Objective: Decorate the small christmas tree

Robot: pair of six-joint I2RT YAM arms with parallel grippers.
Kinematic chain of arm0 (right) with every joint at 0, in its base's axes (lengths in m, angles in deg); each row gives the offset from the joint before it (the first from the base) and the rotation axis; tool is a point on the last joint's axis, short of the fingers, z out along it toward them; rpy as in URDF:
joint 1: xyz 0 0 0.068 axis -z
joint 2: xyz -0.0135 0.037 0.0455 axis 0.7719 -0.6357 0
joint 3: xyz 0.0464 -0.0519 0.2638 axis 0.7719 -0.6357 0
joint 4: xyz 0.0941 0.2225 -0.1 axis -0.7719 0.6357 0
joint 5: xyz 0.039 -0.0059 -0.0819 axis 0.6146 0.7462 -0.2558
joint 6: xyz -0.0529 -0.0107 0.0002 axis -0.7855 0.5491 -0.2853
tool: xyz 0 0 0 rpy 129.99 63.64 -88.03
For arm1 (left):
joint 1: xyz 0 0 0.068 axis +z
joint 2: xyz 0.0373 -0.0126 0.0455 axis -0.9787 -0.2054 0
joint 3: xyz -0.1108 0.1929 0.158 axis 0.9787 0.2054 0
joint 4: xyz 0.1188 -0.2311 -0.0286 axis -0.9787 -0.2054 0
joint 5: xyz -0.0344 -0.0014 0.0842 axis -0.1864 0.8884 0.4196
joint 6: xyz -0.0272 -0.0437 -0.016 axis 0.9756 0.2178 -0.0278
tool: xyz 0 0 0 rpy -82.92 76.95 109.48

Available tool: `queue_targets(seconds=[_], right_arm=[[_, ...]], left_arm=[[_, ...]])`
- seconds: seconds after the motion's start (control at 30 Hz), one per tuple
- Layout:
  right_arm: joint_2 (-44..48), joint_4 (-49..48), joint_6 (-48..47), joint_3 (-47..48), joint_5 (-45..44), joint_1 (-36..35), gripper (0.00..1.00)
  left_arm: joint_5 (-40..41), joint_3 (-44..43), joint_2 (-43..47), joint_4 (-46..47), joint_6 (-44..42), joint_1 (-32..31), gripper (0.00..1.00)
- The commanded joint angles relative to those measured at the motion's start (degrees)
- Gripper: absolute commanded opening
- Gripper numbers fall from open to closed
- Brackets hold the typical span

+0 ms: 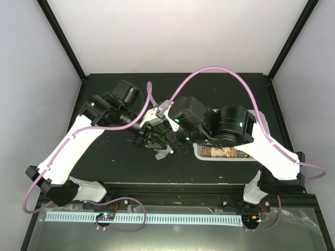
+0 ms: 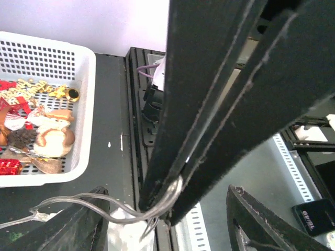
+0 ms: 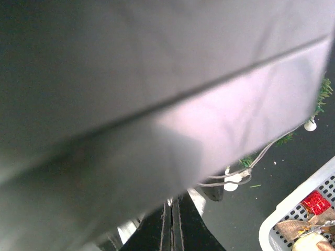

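The two arms meet in the middle of the black table, nose to nose. The right gripper [image 3: 171, 214] is squeezed tight. Pinched at its very tip is the light string [image 2: 68, 198], a thin, see-through, bendy wire. I think it grips so hard because the wire is skinny and slippery and would slide out.

The left gripper [image 2: 167, 204] has let go. Its two dark fingers [image 2: 78, 222] stand wide apart, one on each side of the right gripper's tip, and nothing is clamped between them. The wire loops down across the gap. It looks like one arm is handing the string to the other.

The small christmas tree [image 3: 323, 94] sits out past the right gripper's tip, off to one side. I can only see some fuzzy green twigs of it. From above, the arms hide most of it. Little round white bulbs [image 3: 230, 184] hang on the wire just beyond the jaws, so the string seems partly draped there already.

Beside the jaws is the white basket [image 2: 86, 104], hard plastic full of small holes. Inside are shiny gold pieces [image 2: 31, 88] and a red sparkly block [image 2: 8, 166], waiting close by so the arms can reach them.
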Motion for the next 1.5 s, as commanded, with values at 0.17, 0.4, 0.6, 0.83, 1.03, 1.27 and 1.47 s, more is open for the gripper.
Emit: queue_targets(seconds=[0.17,0.4,0.6,0.83,1.03,1.27,1.47], right_arm=[[0.31,-1.88,-1.15,1.02,0.03,-0.25,0.01],[-0.69,-1.69,-1.99,2.26,0.43,-0.25,0.01],[-0.94,-1.31,-2.54,2.28,0.06,-0.17,0.01],[-0.69,-0.56,-2.70,1.95,-0.54,-0.13,0.02],[0.01,-0.48,-2.30,1.12,-2.66,-0.09,0.08],[0.95,-1.25,-2.63,1.18,-3.87,0.03,0.41],[1.88,-2.43,-2.72,1.20,-4.70,0.31,0.55]], left_arm=[[-5.15,-1.76,-0.57,2.70,1.58,-0.37,0.53],[-7.44,-1.69,-0.96,1.80,0.87,-0.78,0.35],[-6.50,-1.26,-0.46,0.25,-0.84,-0.88,0.02],[-1.00,-1.17,1.72,-1.95,-2.19,-0.84,0.02],[2.19,-1.04,5.00,-5.70,-5.19,-0.80,0.02],[5.25,0.81,7.65,-9.25,-8.02,-0.74,0.01],[7.28,1.89,9.04,-9.66,-8.43,-0.37,0.02]])
